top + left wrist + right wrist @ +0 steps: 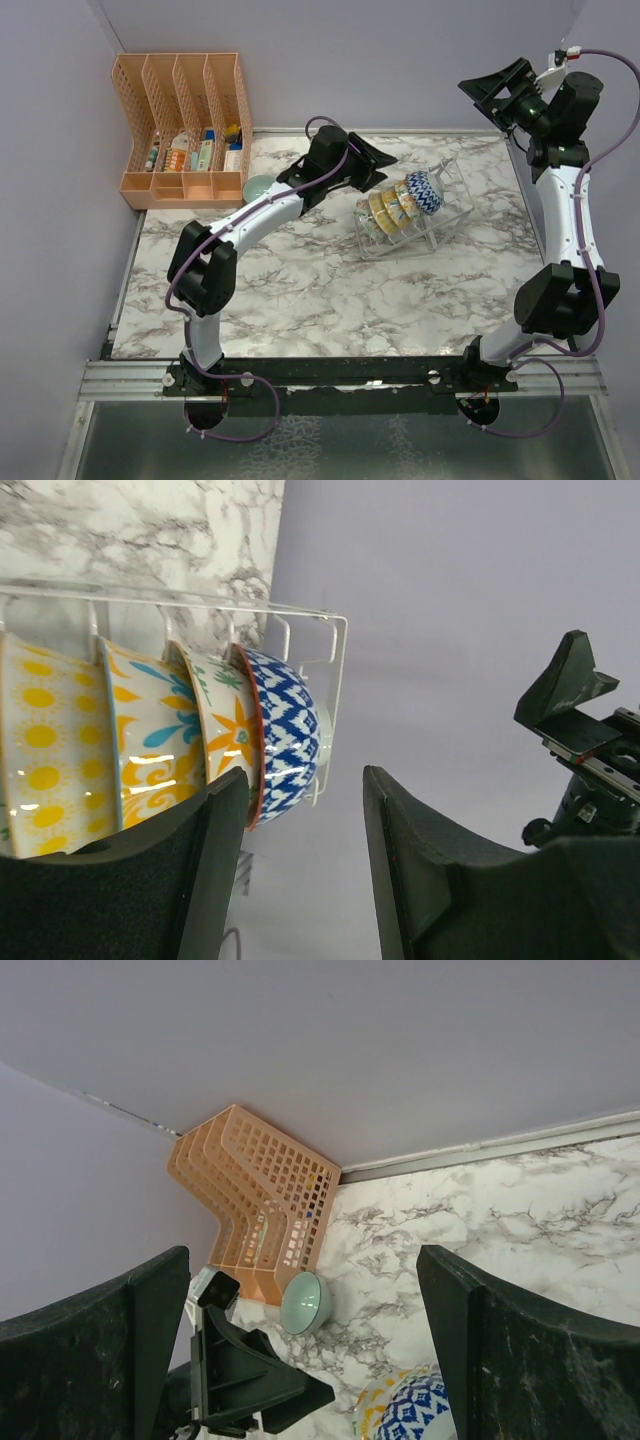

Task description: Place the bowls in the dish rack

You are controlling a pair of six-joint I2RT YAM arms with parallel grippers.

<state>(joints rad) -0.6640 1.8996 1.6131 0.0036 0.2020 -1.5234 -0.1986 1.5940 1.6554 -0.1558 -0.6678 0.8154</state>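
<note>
The wire dish rack (440, 205) stands at the table's middle right and holds several patterned bowls (400, 205) on edge. In the left wrist view they are a yellow sun bowl (40, 750), two orange floral bowls (150, 740) and a blue-patterned bowl (290, 725) at the rack's (338, 670) end. The pale teal bowl (260, 187) sits on the table beside the orange organizer; it also shows in the right wrist view (305, 1303). My left gripper (375, 165) (305, 780) is open and empty, raised clear of the bowls near the back of the rack. My right gripper (495, 90) (300, 1260) is open and empty, raised high at the back right.
An orange slotted organizer (185, 125) (255, 1200) with small items stands at the back left. Grey walls close the left, back and right sides. The marble table (300, 300) runs to a metal rail at the near edge.
</note>
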